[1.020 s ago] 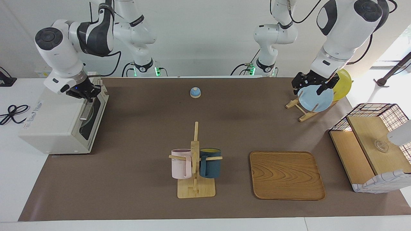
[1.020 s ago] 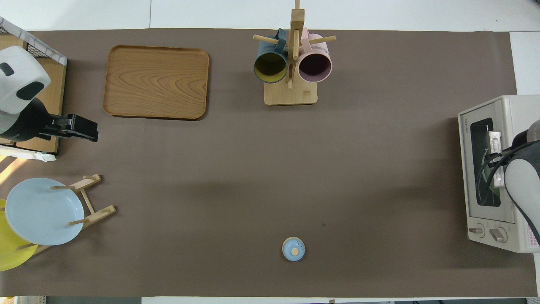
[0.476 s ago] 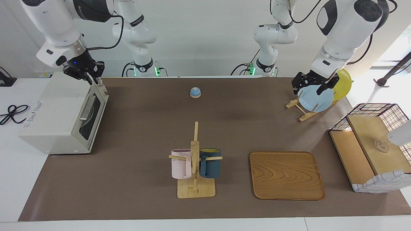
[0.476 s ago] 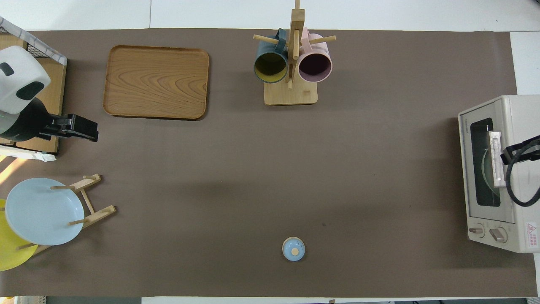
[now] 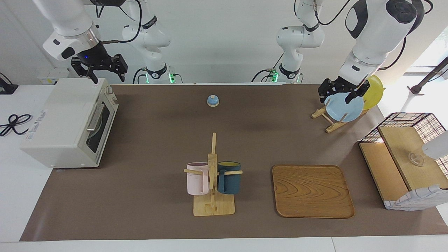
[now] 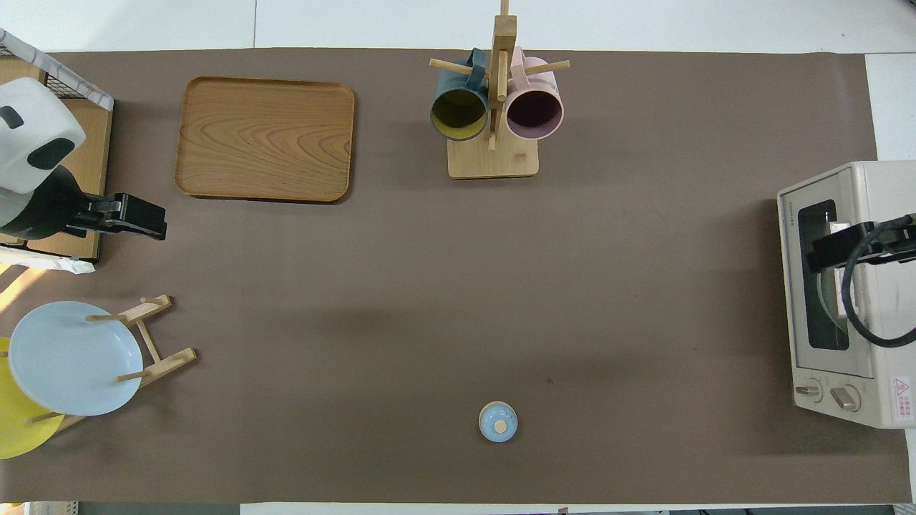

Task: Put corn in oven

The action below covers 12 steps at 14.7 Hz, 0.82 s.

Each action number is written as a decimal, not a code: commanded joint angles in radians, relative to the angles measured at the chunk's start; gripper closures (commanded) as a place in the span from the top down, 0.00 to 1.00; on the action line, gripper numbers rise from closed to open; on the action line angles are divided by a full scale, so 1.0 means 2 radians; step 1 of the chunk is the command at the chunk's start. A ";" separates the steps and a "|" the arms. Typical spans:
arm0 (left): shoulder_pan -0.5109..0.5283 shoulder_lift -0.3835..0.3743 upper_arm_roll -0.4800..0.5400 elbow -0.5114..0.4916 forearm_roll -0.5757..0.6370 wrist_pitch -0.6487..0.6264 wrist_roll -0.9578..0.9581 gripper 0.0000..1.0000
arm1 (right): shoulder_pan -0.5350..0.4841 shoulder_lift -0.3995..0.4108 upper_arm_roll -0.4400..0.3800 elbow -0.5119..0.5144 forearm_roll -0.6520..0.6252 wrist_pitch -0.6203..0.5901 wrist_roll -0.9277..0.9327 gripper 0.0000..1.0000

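The boxy off-white oven (image 5: 68,122), door shut, sits at the right arm's end of the desk (image 5: 157,140); a red warning sticker shows beside its knobs, the print too small to read. The corn is not visible. The right claw (image 5: 103,71) has risen off the door handle and now hangs spread above the oven. The left claw (image 5: 337,95) waits spread near the pale-blue plate (image 5: 344,108).

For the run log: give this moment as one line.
oven: door shut | corn: not visible | right gripper: open, above oven | left gripper: open, waiting near plate rack

Two high, opposed cameras share the table (image 5: 157,140).
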 commanded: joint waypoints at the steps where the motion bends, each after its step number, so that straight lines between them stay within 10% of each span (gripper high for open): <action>1: 0.004 -0.002 -0.003 0.003 0.011 0.001 0.003 1.00 | -0.006 0.012 0.001 0.017 0.016 0.001 0.016 1.00; 12: 0.004 -0.002 -0.003 0.003 0.011 0.001 0.003 1.00 | 0.041 0.016 -0.054 0.022 0.009 0.003 0.017 1.00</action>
